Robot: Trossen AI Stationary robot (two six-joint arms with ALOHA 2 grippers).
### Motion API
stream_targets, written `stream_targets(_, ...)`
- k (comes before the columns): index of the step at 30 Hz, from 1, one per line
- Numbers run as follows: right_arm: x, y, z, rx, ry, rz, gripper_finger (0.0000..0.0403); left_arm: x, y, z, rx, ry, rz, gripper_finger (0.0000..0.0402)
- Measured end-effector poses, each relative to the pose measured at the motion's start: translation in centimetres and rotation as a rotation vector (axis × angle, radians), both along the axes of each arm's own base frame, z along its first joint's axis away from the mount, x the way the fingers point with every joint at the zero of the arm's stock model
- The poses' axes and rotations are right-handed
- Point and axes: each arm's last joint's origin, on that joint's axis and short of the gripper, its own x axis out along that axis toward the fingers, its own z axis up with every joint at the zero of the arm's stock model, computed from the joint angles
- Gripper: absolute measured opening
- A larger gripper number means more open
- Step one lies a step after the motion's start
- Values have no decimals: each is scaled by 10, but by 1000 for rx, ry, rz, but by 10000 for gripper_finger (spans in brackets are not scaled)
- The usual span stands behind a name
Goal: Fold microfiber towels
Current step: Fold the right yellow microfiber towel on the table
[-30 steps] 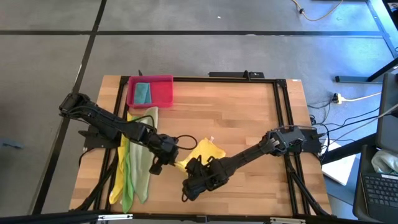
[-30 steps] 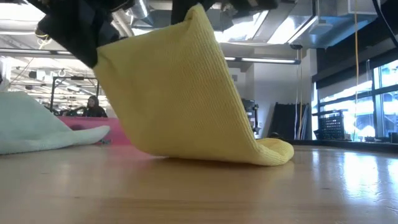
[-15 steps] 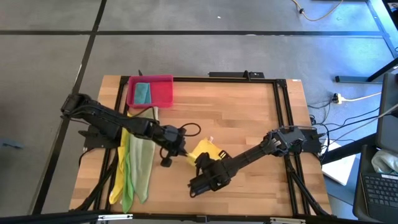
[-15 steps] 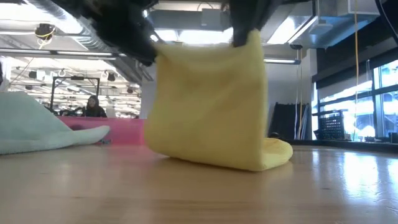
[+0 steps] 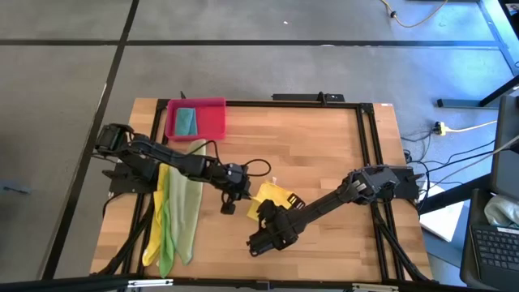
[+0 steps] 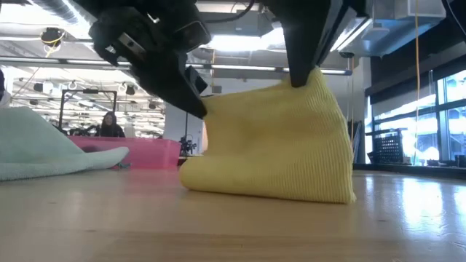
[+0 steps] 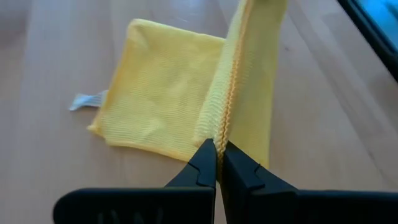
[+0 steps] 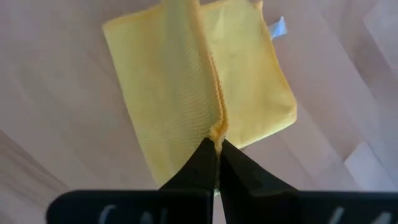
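Observation:
A yellow microfiber towel (image 5: 274,197) lies mid-table, part of it flat on the wood and the rest raised in a fold (image 6: 269,156). My left gripper (image 5: 242,195) is shut on the raised edge at the towel's left side (image 6: 200,109). My right gripper (image 5: 263,217) is shut on the same edge farther along, at its highest point (image 6: 302,76). The towel's lower layer (image 7: 155,106) rests flat on the table, and a white tag (image 7: 84,101) sticks out from it. My left gripper pinches the towel's stitched hem (image 7: 222,127) between its two fingers, slanting down from the table's left. The cloth rises from the fingers as a doubled ridge, and its far part lies on the table. My right gripper pinches the same hemmed edge (image 8: 216,127) between its two fingers from above, pointing steeply down. The held edge stands clear of the table, and the cloth slopes from it to the flat layer (image 8: 249,81) below.
A pink-red tray (image 5: 212,122) at the far left holds a teal towel (image 5: 186,122). A pile of yellow, bright green and pale olive towels (image 5: 174,215) lies along the left edge. A black cable (image 5: 258,169) loops near the left gripper. Bare wood lies right of the yellow towel.
Both grippers have carried the yellow towel's raised edge toward the table's right and lower, the left one moving farther. The towel, stretched wide and high a second ago, now stands as a shorter fold over the part that stayed on the table. Both grippers have stayed shut.

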Motion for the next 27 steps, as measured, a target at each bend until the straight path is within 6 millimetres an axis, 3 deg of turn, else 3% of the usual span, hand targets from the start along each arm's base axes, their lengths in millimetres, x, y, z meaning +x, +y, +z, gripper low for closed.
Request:
stream_targets(9, -6, -21, 43, -77, -115, 55, 7, 1, 8, 5, -1, -29, 36, 0)
stream_targets(13, -3, -28, 40, -64, -78, 86, 14, 1, 13, 5, 4, -32, 47, 0)
stream_targets(19, -7, -30, 13, -53, 33, 52, 9, 2, 18, 5, 2, -35, 63, 0)
stream_targets(27, -13, -37, 8, -12, -5, 47, 7, 2, 18, 5, 0, -34, 60, 0)
